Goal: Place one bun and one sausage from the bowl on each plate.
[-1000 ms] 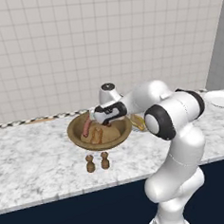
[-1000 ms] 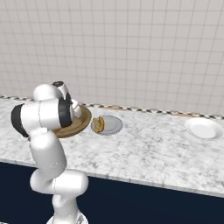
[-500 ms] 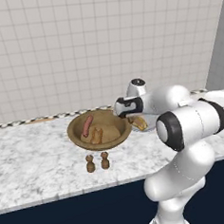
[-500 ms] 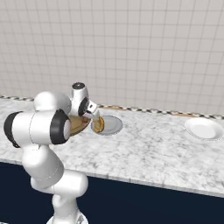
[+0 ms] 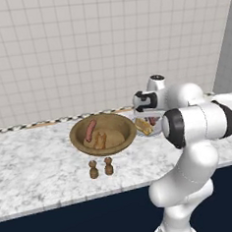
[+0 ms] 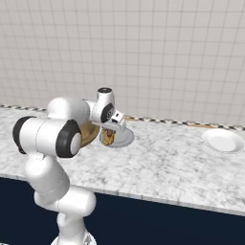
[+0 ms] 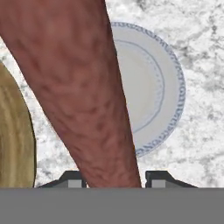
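Note:
My gripper (image 5: 151,119) is shut on a reddish-brown sausage (image 7: 74,87) that hangs just above the pale grey plate (image 7: 155,87), right of the bowl. A golden bun (image 5: 143,128) lies on that plate (image 6: 125,139). In the hand view the sausage runs up between my fingertips (image 7: 159,178) and covers the plate's left half. The brown wooden bowl (image 5: 76,141) holds another sausage (image 5: 91,131) and another bun (image 5: 109,138). The white plate (image 6: 222,141) lies bare, far to the right on the counter.
Two small brown shakers (image 5: 93,170) (image 5: 108,166) stand in front of the bowl near the counter's front edge. A tiled wall closes the back of the marble counter. Open counter stretches between the grey plate and the white plate.
The arm has swung right from over the bowl to above the grey plate, carrying the sausage. One sausage and one bun remain in the bowl.

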{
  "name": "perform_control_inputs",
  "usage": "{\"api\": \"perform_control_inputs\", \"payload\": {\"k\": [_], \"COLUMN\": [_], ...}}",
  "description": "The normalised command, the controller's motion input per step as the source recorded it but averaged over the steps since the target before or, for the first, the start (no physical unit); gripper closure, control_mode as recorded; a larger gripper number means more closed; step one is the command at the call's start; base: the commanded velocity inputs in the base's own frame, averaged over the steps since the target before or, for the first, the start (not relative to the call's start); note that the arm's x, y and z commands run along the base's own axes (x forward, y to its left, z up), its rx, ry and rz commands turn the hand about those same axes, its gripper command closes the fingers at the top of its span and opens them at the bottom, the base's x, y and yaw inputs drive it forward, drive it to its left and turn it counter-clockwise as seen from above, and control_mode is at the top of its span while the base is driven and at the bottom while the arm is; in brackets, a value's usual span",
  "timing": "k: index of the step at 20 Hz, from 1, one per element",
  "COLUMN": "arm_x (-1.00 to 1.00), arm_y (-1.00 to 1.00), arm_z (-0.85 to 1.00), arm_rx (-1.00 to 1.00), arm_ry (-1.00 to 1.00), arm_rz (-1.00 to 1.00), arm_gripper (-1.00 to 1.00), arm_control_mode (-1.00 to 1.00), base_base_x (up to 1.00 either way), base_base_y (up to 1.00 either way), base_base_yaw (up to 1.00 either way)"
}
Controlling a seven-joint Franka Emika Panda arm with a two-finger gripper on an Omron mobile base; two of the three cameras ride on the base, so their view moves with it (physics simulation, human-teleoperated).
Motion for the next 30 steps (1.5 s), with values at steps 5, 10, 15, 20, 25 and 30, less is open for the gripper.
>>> {"api": "perform_control_inputs", "payload": {"k": [5, 10, 15, 20, 25, 30], "arm_x": [0.45, 0.22, 0.13, 0.16, 0.19, 0.13], "arm_y": [-0.54, -0.12, 0.0, -0.17, -0.06, 0.0], "arm_z": [-0.16, -0.26, -0.34, -0.33, -0.41, -0.33], "arm_rx": [0.0, 0.0, 0.0, 0.0, 0.0, 0.0], "arm_ry": [0.0, 0.09, 0.01, 0.0, 0.0, 0.0], "arm_rz": [0.06, 0.12, 0.13, 0.11, 0.09, 0.06], "arm_gripper": [1.0, 1.0, 1.0, 1.0, 1.0, -1.0], "arm_control_mode": [-1.0, -1.0, -1.0, -1.0, -1.0, -1.0], "base_base_x": [0.0, 0.0, 0.0, 0.0, 0.0, 0.0], "base_base_y": [0.0, 0.0, 0.0, 0.0, 0.0, 0.0], "base_base_yaw": [0.0, 0.0, 0.0, 0.0, 0.0, 0.0]}}
